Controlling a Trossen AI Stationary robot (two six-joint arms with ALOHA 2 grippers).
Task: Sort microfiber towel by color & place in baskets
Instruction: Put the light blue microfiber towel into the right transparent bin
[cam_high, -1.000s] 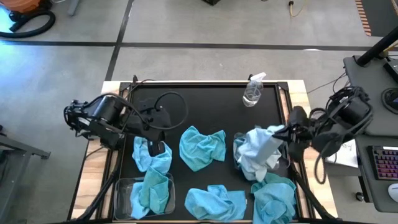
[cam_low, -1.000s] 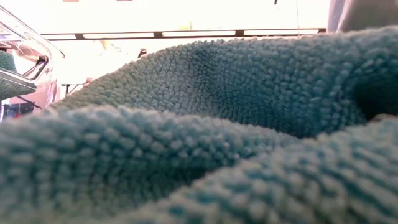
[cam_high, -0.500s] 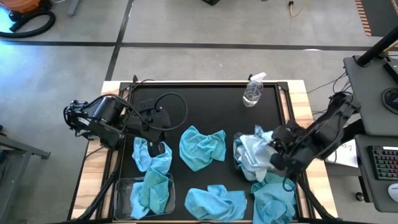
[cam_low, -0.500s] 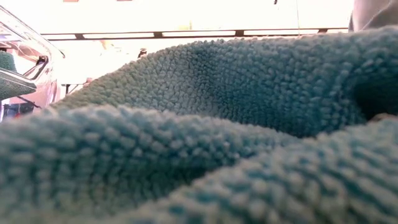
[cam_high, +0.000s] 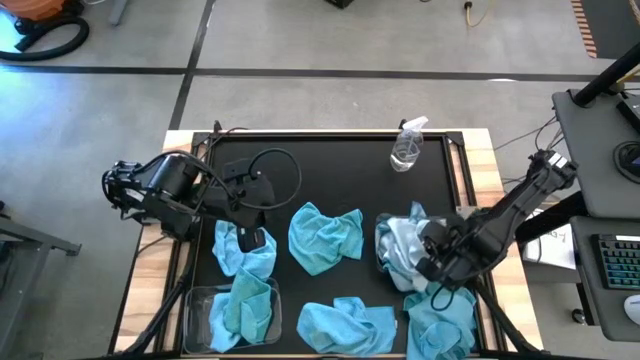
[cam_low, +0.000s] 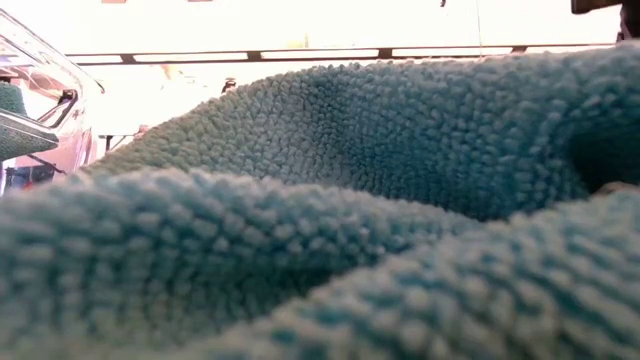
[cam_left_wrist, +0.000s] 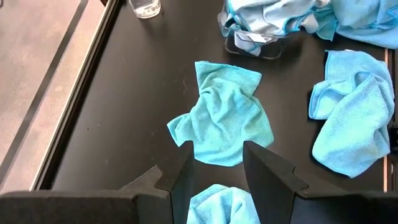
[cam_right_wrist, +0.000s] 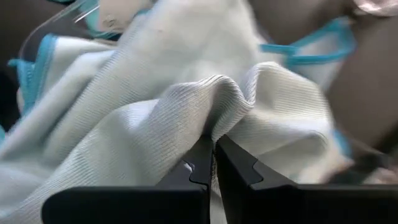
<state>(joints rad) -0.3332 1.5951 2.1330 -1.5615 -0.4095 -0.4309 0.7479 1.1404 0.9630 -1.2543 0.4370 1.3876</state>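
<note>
Several turquoise towels lie crumpled on the black mat: one under my left gripper (cam_high: 243, 258), one in the middle (cam_high: 325, 236), two near the front edge (cam_high: 347, 325) (cam_high: 441, 318). Another sits in the left clear basket (cam_high: 196, 322). The right clear basket (cam_left_wrist: 250, 47) holds pale whitish towels (cam_high: 398, 246). My right gripper (cam_high: 432, 256) is down at that basket, shut on a pale towel. My left gripper (cam_left_wrist: 217, 177) is open, its fingers well above a turquoise towel (cam_left_wrist: 219, 205), not touching it. My right gripper (cam_right_wrist: 214, 149) pinches a raised fold of the pale whitish towel (cam_right_wrist: 219, 98) between its two shut fingers. It comes slanting down from the table's right side. The rest of the cloth lies slack over the other pale towels in the right basket.
A small clear spray bottle (cam_high: 407, 148) stands near the mat's far edge. Wooden table edges frame the mat on the left and right. A turquoise towel (cam_low: 330, 220) lies right against the low camera and fills most of its view. Bare mat shows along the far side.
My right gripper has gone down and toward the table's near left, still shut on the pale towel. The towel, which was bunched up high over the right basket, has sunk into it and spread over the other pale cloths.
</note>
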